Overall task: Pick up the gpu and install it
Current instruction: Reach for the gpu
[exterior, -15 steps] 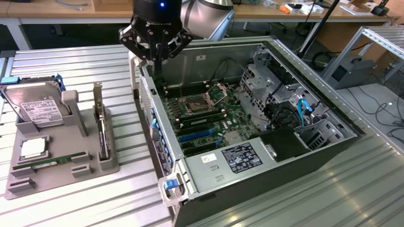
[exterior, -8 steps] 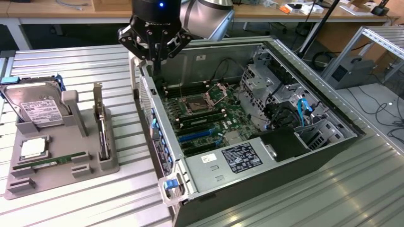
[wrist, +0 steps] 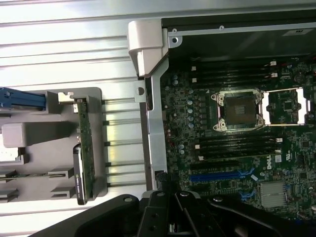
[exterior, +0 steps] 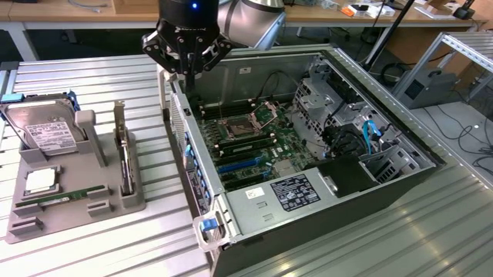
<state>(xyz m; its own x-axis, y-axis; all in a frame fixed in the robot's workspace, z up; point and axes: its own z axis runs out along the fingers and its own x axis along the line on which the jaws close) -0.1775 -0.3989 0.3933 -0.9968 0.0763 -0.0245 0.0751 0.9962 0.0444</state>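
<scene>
The gpu (exterior: 122, 154) stands on edge in a slot of the grey holder tray (exterior: 115, 209), its silver bracket pointing up. The wrist view shows the gpu (wrist: 84, 148) edge-on, green board with a black shroud. My gripper (exterior: 187, 70) hangs above the rear wall of the open computer case (exterior: 324, 202), to the exterior view's right of the gpu and well apart from it. Its black fingers (wrist: 163, 210) are shut together with nothing between them. Inside the case lies the motherboard (exterior: 254, 135) with a blue card slot (wrist: 222, 175).
On the tray a silver hard drive (exterior: 46, 135) leans upright, with a processor chip (exterior: 40, 182) lying flat and a RAM stick (exterior: 58, 199) standing on its long edge. The case's metal wall (wrist: 153, 128) stands between tray and motherboard. Ribbed metal tabletop (exterior: 370, 242) surrounds everything.
</scene>
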